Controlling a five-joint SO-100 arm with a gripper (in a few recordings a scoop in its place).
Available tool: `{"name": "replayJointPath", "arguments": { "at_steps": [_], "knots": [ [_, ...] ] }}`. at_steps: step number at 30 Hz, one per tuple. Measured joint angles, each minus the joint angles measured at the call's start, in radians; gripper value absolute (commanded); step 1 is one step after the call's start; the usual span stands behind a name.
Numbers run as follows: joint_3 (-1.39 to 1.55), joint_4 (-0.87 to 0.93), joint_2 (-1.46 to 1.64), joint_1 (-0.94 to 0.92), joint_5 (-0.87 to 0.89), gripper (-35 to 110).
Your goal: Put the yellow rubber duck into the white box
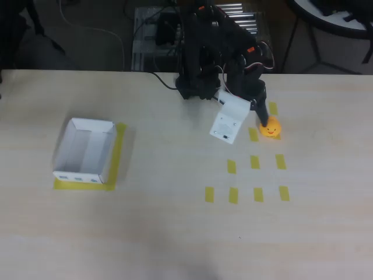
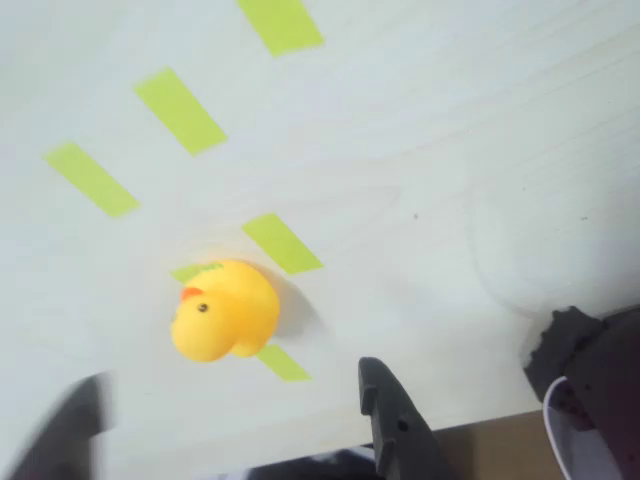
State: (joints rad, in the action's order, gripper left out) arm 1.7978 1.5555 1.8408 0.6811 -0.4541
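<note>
The yellow rubber duck (image 1: 270, 127) stands on the pale table at the right, on a yellow tape mark. My black gripper (image 1: 264, 116) hangs just behind it in the overhead view. In the wrist view the duck (image 2: 224, 310) sits a little beyond the gap of the gripper (image 2: 230, 388). The fingers (image 2: 385, 420) are spread wide and open, and neither touches the toy. The white box (image 1: 79, 174) rests far off at the table's left, upright, with nothing inside.
Rows of small yellow tape marks (image 1: 255, 162) lie around and in front of the duck. A yellow tape rectangle (image 1: 119, 146) lies under the box. The arm's base (image 1: 198, 70) stands at the table's back edge, with cables behind it.
</note>
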Motion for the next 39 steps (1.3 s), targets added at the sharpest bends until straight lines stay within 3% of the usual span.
{"name": "replayJointPath", "arguments": {
  "at_steps": [15, 39],
  "knots": [
    [-0.011, -0.057, -0.202, 0.25, -0.005, 57],
    [-0.031, -0.213, -0.482, 0.264, 0.005, 57]
  ]
}}
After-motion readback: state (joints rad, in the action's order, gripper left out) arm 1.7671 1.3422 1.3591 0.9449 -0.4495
